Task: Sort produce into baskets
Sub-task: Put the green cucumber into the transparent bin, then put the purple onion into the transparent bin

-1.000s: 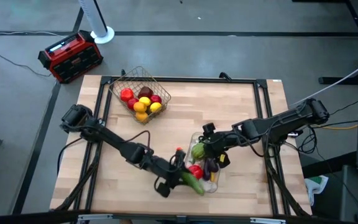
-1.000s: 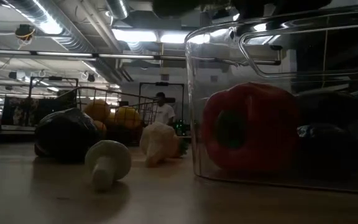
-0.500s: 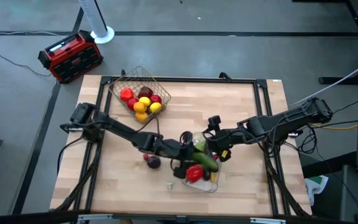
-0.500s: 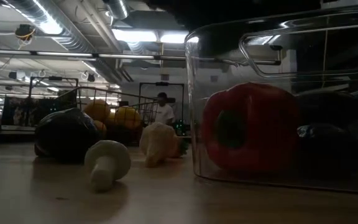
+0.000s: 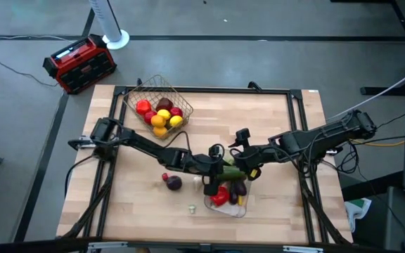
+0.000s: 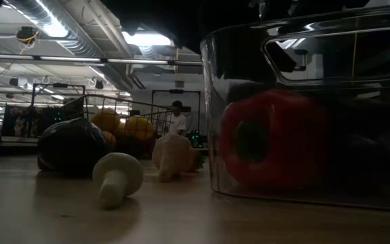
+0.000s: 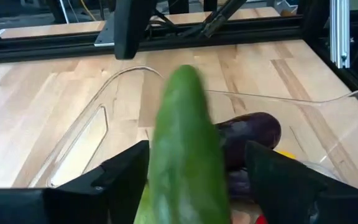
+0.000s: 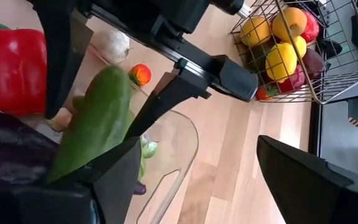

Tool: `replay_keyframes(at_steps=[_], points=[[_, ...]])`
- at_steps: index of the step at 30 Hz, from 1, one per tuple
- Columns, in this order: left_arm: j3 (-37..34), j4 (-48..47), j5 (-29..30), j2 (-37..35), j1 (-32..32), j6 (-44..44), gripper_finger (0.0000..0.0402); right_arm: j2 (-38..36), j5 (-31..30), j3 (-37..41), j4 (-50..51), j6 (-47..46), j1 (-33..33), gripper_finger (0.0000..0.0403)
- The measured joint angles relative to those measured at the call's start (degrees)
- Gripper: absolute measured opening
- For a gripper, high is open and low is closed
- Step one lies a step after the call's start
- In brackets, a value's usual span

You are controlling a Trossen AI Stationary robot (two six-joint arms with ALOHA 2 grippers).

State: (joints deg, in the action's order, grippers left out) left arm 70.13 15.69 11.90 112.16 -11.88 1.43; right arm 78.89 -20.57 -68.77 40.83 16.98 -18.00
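The left arm stretched from the table's nine o'clock edge toward centre, its left gripper [image 5: 219, 171] poised over the clear rounded plastic tray [image 5: 240, 209], which sat toward the table's five o'clock. At eleven o'clock stood the square bronze wire-mesh basket [image 5: 140, 87] of red and yellow round fruits [image 5: 159, 117]. A dark purple eggplant [image 5: 174, 183] and a small pale mushroom [image 5: 192, 208] lay on the wood, beside the tray at its nine o'clock. The left fingers [image 7: 110, 180] were opening around a long green cucumber [image 7: 184, 149] above the tray's purple eggplants [image 7: 248, 132] and red pepper [image 6: 271, 139]. From three o'clock the right arm reached in, its right gripper [image 5: 241, 163] at the tray's far rim with fingers spread and empty.
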Motion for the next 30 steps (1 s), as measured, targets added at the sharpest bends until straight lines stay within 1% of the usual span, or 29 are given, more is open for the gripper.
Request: replay_keyframes(at_steps=[3, 6, 9, 12, 17, 22, 27, 30], points=[[0.0, -0.1, 0.0, -0.4, 0.0, -0.3, 0.0275, 0.0, 0.0, 0.0, 0.0, 0.0, 0.0, 0.0317], [0.0, -0.9, 0.1, -2.2, 0.0, -2.2, 0.0281, 0.0, 0.0, 0.0, 0.0, 0.0, 0.0, 0.0317], [0.0, -4.7, 0.2, -5.4, 0.0, -3.1, 0.0282, 0.0, 0.0, 0.0, 0.1, 0.0, 0.0, 0.0317], [0.0, -11.6, 0.2, -9.4, 0.0, -0.3, 0.0282, 0.0, 0.0, 0.0, 0.1, 0.0, 0.0, 0.0317], [0.1, -26.1, 0.2, -16.5, -0.5, 9.7, 0.0282, 0.0, 0.0, 0.0, 0.0, -0.1, 0.0, 0.0317], [0.1, -43.5, -0.5, -21.1, -1.6, 24.0, 0.0282, 0.0, 0.0, 0.0, 0.0, -0.1, 0.0, 0.0317], [0.0, -58.9, -4.7, -22.0, -3.7, 39.5, 0.0282, 0.0, 0.0, 0.0, -0.1, -0.2, 0.0, 0.0317], [-0.9, -63.1, -6.3, -21.9, -5.7, 44.8, 0.0282, 0.0, 0.1, 0.0, -0.1, -0.2, 0.0, 0.0317]])
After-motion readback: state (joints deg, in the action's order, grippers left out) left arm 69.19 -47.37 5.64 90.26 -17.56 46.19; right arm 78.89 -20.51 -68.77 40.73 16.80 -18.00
